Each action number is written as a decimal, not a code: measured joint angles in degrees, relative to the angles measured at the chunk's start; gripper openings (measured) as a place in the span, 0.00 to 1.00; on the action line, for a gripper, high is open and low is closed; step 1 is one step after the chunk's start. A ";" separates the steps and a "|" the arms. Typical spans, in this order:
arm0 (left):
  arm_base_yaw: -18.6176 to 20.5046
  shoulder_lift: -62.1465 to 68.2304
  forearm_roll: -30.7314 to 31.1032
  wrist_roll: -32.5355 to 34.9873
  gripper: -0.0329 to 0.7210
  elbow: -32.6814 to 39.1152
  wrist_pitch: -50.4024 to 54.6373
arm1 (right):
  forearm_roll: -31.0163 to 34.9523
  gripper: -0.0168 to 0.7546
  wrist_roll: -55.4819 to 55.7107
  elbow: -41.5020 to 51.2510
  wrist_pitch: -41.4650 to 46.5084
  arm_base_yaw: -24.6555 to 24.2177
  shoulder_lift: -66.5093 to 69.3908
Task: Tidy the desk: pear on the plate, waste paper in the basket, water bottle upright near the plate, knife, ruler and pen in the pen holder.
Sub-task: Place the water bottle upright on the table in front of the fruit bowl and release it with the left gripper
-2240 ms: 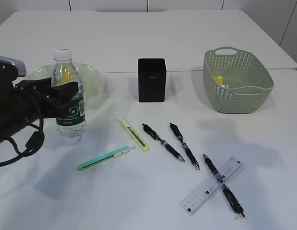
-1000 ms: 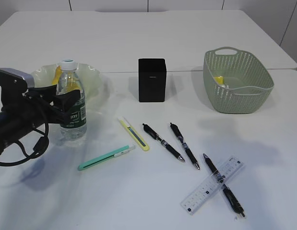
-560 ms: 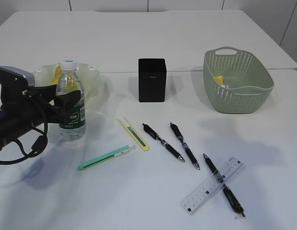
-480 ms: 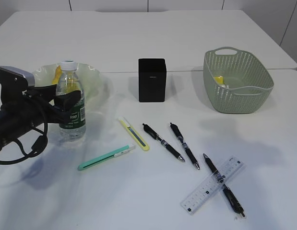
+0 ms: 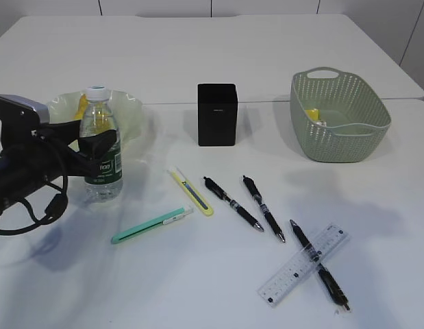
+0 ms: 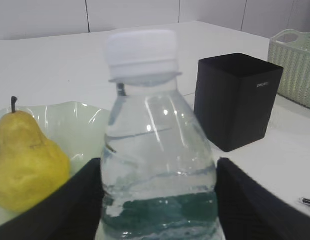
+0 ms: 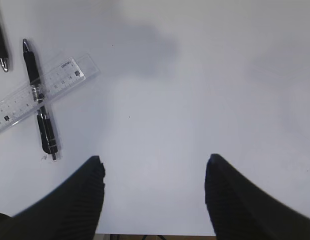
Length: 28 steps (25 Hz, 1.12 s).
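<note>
Left gripper (image 6: pixel 160 200) stands released around the upright clear plastic water bottle (image 5: pixel 102 151) beside the ruffled green glass plate (image 5: pixel 133 110) (yellow pear (image 6: pixel 27 160) inside); pens, knives, transparent ruler (image 5: pixel 304 264) remain.

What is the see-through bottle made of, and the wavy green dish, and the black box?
The water bottle looks like thin clear plastic: you see water through it and light glints on its ribs. The plate seems to be glass, maybe plastic: pale green, translucent, with a ruffled rim. The pen holder looks like matte black plastic, dull with no shine, though metal can't be ruled out.
</note>
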 joint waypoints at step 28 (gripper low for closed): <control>0.00 -1.68 -1.18 0.74 0.70 4.95 -1.59 | -0.79 0.63 0.00 0.00 0.00 0.00 0.00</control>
